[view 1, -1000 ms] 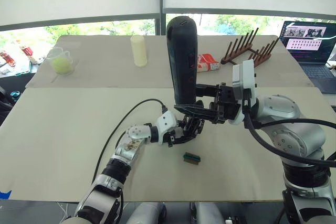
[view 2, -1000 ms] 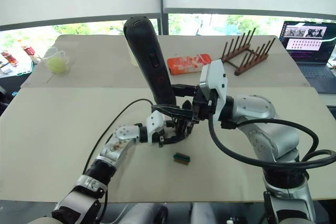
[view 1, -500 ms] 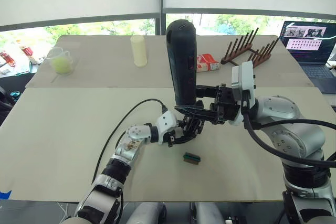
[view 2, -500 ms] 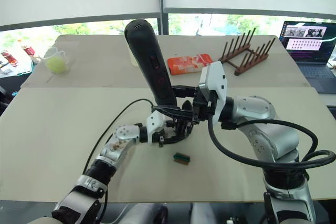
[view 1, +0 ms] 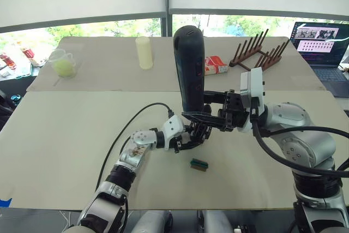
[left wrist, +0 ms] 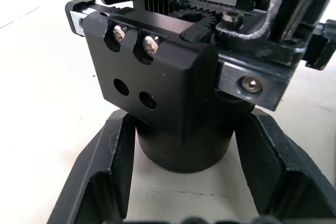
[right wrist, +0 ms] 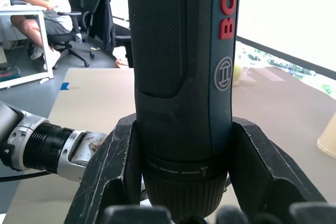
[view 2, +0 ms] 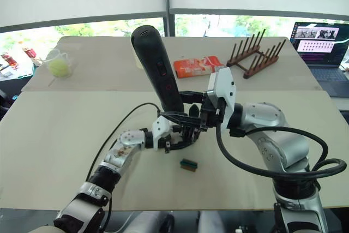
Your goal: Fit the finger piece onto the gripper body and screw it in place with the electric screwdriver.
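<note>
Screwdriver (view 1: 188,64): upright, clamped in right gripper (view 1: 210,117), bit down for driving. Gripper body (left wrist: 173,77): mid-table, left gripper (view 1: 192,136) closed round its base, steadying it.

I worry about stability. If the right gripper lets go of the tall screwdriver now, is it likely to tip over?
Probably yes. The electric screwdriver stands upright, most of its thick body above the right gripper, so it looks top-heavy. Its rounded barrel would likely roll on the table. It looks rigid.
</note>
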